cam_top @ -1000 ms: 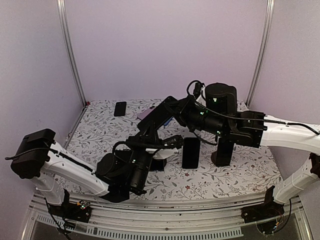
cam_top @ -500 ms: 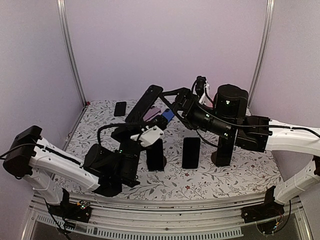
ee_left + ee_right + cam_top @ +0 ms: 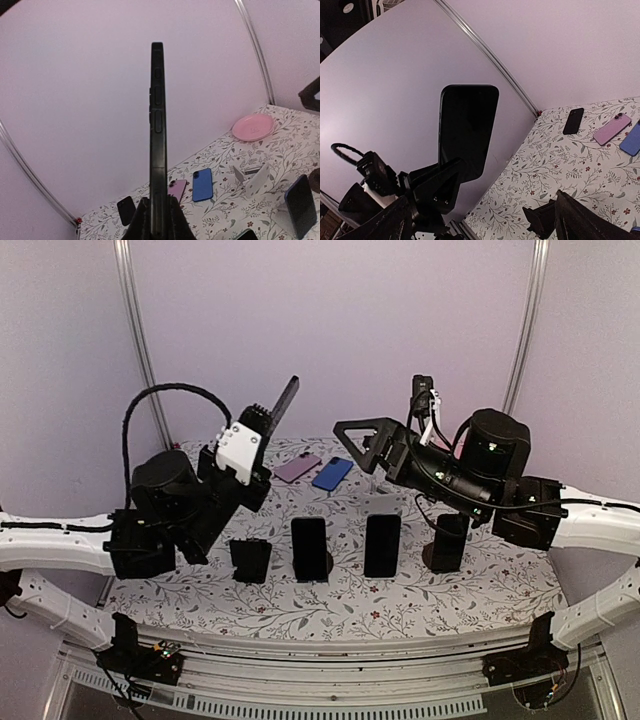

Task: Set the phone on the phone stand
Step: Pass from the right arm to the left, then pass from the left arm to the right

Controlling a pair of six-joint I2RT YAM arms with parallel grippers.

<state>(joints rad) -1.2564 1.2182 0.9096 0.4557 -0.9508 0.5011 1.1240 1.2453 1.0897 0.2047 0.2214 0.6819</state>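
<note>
Lilac walls all round, floral tablecloth [image 3: 480, 590] underneath, and high above it the left gripper [image 3: 262, 428] is clamped on the bottom end of the black phone [image 3: 285, 400], which juts up and away past the fingertips. The left wrist view gives it edge-on: a slim dark slab, side buttons raised along the edge, pinched between two black fingers [image 3: 142, 225]. Over to the right wrist camera and we get the flat face instead, glossy, with rounded corners (screen or back, can't say). The right gripper [image 3: 484, 198] is spread wide, gripping nothing, its black fingers at either side of that view.

The left wrist catches the pink plate [image 3: 253, 127], far beyond the fingers; the overhead view shows only a bit of it, behind the right gripper. Down below both grippers, a short black phone stand [image 3: 250, 560] sits with nothing on it, beside three upright phones [image 3: 382, 545]. Purple phone [image 3: 297, 468] and blue phone [image 3: 332, 473] lie flat, side by side, behind that row.
</note>
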